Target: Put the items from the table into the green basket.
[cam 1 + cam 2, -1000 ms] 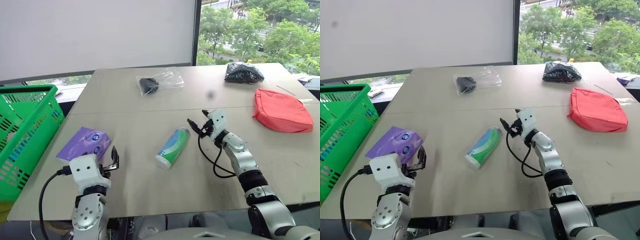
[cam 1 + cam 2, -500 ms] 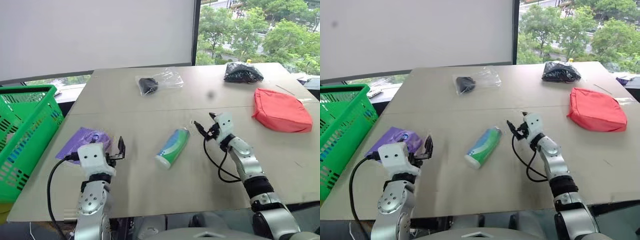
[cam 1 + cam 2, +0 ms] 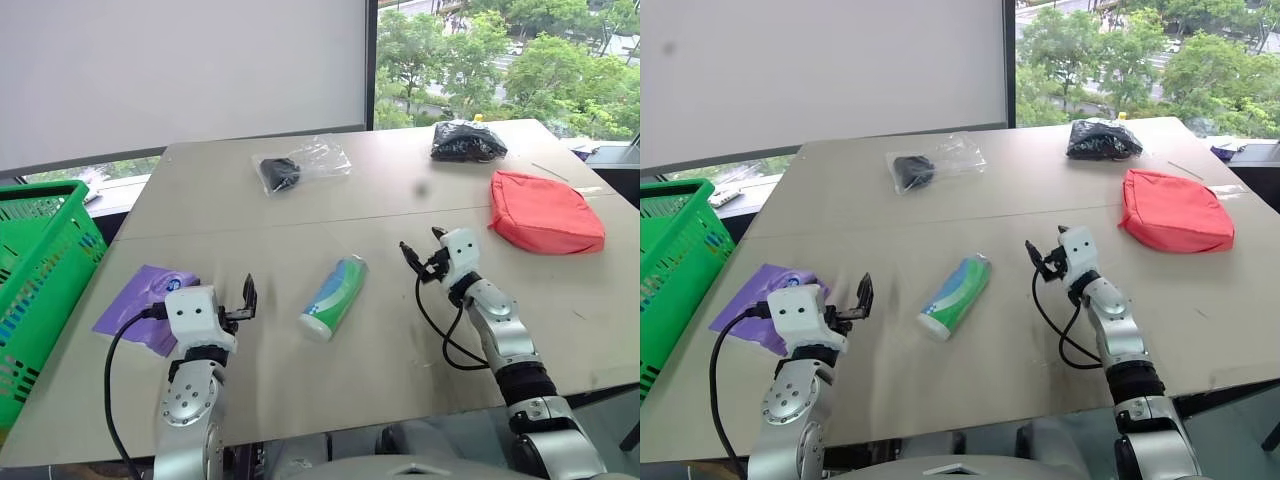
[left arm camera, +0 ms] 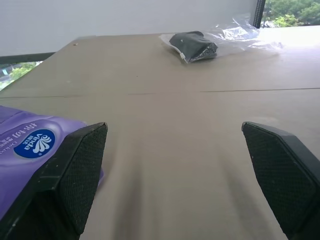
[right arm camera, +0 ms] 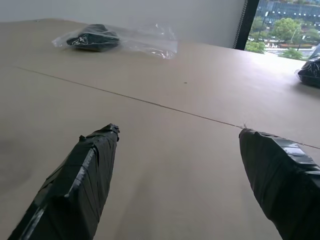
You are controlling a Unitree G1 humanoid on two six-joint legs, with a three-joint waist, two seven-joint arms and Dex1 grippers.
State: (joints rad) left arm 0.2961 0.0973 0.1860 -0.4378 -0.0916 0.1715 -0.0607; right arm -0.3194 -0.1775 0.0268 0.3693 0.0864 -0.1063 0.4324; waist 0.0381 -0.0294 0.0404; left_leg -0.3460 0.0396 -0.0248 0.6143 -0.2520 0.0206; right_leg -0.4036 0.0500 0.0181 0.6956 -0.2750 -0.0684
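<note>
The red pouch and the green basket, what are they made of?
The red pouch looks like soft matte fabric: its surface sags and its edges are rounded and seamed. The green basket looks like hard, slightly glossy plastic, judging by its moulded open lattice sides and thick stiff rim.

table (image 3: 300, 215): matte beige-tan, thin seam | basket (image 3: 40, 270): bright green lattice | tissue pack (image 3: 135, 305): purple, blue-and-white logo | tube (image 3: 335, 295): green, white and blue | pouch (image 3: 545, 212): red | bundle (image 3: 467, 141): black | bag (image 3: 300, 165): clear, black object inside
</note>
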